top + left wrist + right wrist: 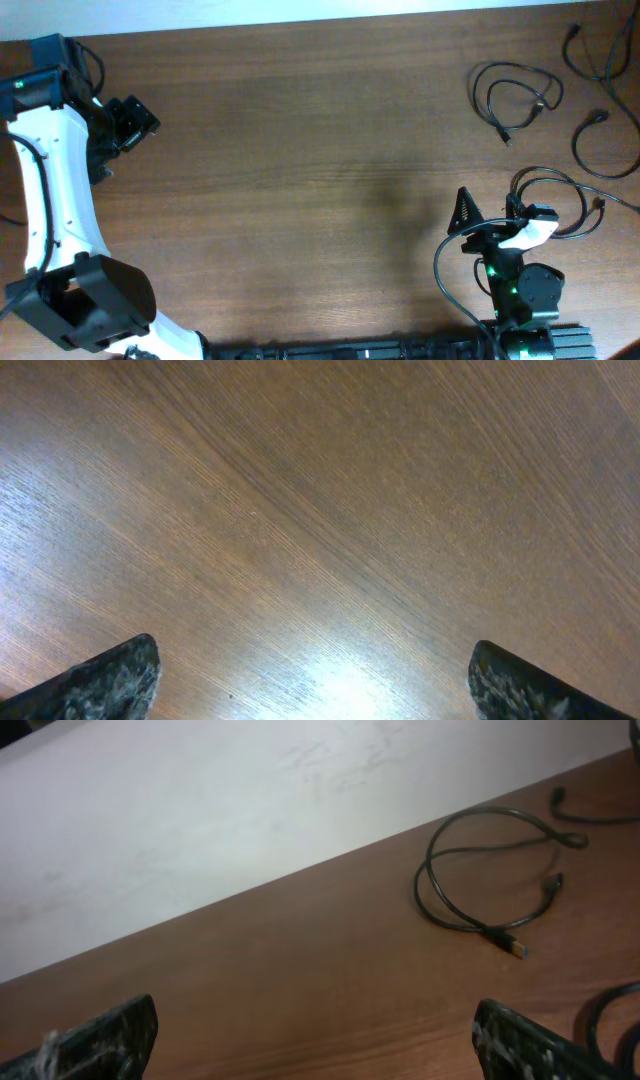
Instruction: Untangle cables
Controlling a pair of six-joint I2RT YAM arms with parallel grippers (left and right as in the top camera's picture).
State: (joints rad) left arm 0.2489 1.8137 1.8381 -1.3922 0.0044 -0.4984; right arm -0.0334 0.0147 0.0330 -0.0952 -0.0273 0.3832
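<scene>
The right tool (488, 206), its two fingers spread wide and holding nothing, hovers over the near right part of a brown wood-grain counter (300, 150). The nearest cable (545, 172), a thin black cord in loose loops, lies just beside the tool on its right; whether the two touch cannot be told from above. Farther back on the same side lies a looped cable (430, 872), a slack double ring flat on the wood. Its small plug (512, 947) ends in a metal tip and points back toward the arm. To its right a third cable (577, 150) curves toward the counter's right edge. A fourth cable (572, 40) sits in the far right corner, apart from the rest. In the wrist view, a pale surface (200, 840) rises past the counter's back edge. Well across the counter, at the far left, the left tool (135, 118) also stands with its fingers wide apart and empty, over bare wood, with all four cables well apart from it.
</scene>
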